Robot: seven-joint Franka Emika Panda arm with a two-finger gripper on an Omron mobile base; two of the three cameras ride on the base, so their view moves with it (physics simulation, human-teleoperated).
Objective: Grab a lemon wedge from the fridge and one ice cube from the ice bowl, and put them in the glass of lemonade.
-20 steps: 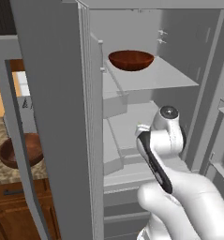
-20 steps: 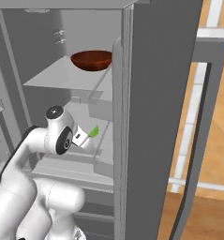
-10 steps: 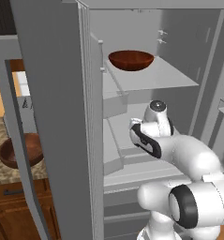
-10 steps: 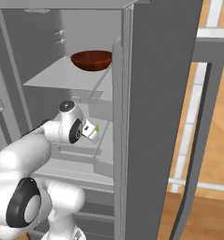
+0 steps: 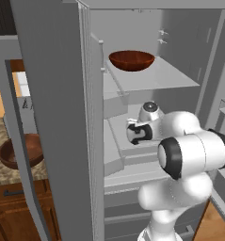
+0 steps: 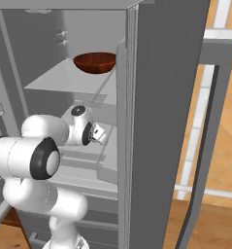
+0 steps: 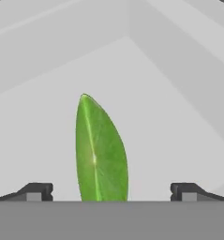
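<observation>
Deeper into the fridge [image 5: 52, 117] we've swung since a second ago, elbow folded. Our claw [image 7: 111, 191] hangs open, tips straddling the green lemon wedge [image 7: 100, 152] at frame centre, lined up to pinch.

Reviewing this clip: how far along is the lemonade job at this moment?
Done: the fridge stands open and the arm is inside at a middle shelf. In hand: the gripper is open, fingertips either side of the green wedge, not closed on it. Left: grasp it, take an ice cube, and put both in the lemonade glass.
</observation>
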